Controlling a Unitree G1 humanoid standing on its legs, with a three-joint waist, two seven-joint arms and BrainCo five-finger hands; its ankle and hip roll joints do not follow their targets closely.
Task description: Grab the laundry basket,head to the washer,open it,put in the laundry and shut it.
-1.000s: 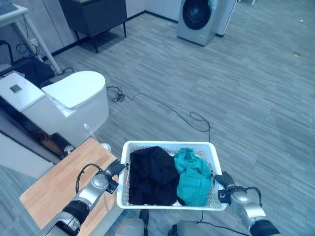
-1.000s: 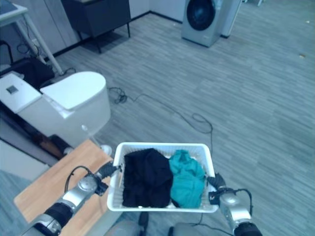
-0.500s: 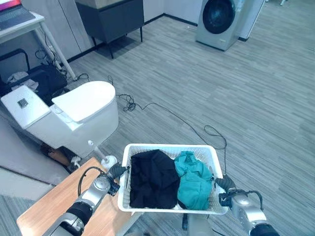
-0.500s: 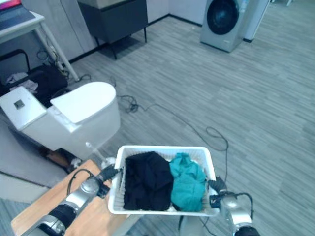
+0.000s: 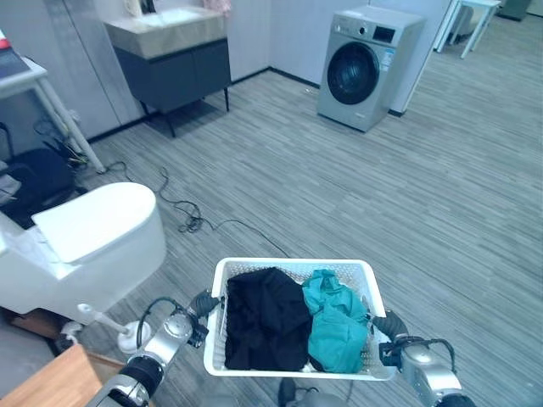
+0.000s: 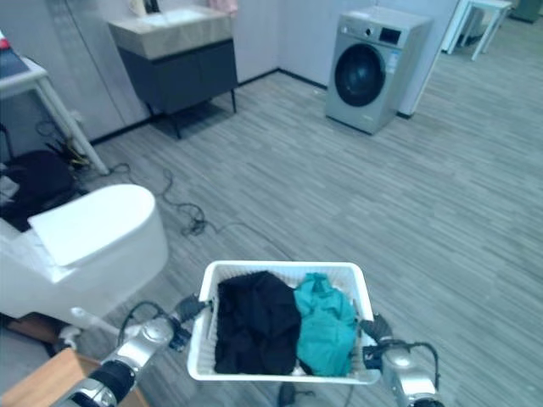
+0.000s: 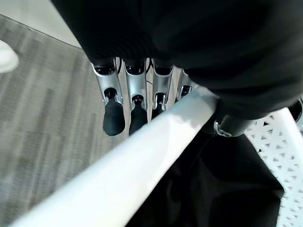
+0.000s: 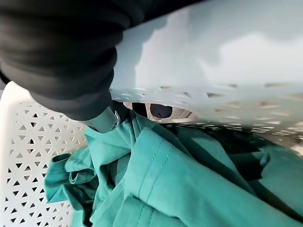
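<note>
I hold a white laundry basket [image 5: 288,264] in front of me by its two short sides. My left hand [image 5: 201,305] is shut on the left rim [image 7: 156,146], its fingers [image 7: 113,118] curled under the edge. On the right rim, my right hand [image 5: 387,326] is shut too, thumb [image 8: 102,120] inside the perforated wall [image 8: 28,142]. A black garment [image 5: 267,318] lies in the left half and a teal garment [image 5: 335,322] in the right half. The grey washer [image 5: 365,64] stands far ahead against the wall, its round door shut.
A white toilet [image 5: 85,246] stands at my left with a loose cable [image 5: 187,220] on the floor beside it. A dark sink cabinet [image 5: 170,59] is at the back left. A wooden table corner [image 5: 51,381] shows at lower left. Grey plank floor stretches to the washer.
The whole picture has shifted: the washer now shows fully, the toilet sits further left, and the wooden table has nearly left the picture. The basket stays held in both hands.
</note>
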